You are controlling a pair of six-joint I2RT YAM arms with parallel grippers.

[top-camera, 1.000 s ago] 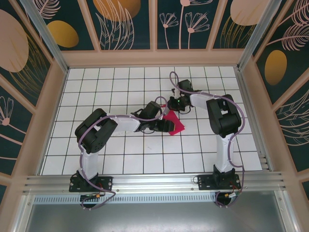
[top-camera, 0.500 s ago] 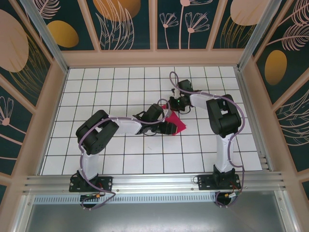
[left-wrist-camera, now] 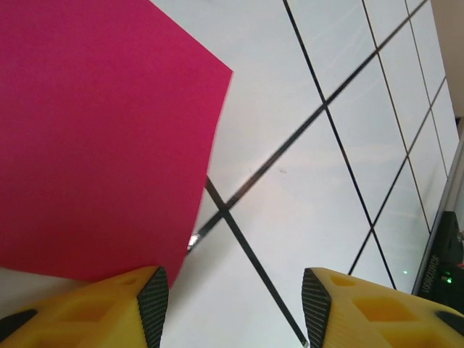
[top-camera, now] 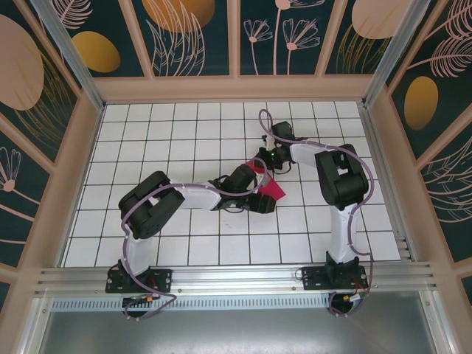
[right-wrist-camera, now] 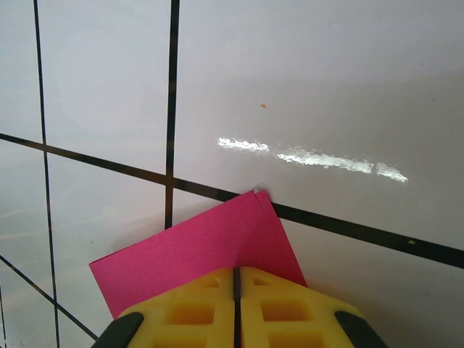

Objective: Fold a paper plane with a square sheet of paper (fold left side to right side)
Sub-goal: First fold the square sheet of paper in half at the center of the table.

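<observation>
A thin magenta-pink sheet of paper [top-camera: 271, 189] lies near the middle of the white tabletop with black grid lines [top-camera: 177, 133], slightly right of centre. From above, much of it is hidden. The black wrist of the left arm [top-camera: 240, 177] covers its left part, leaving a pink patch at the near right and a small sliver on the far side. Its full outline and any creases cannot be made out.

At the sheet's far side, the right gripper [right-wrist-camera: 235, 275] has its yellow fingers pressed together, resting on top of the paper near a corner. The corner is in view beyond their tips.

The left gripper [left-wrist-camera: 233, 299] is spread and holds nothing. One finger sits just beside the paper's edge, and contact is unclear. Its wrist view cuts the sheet off at the top and left.
</observation>
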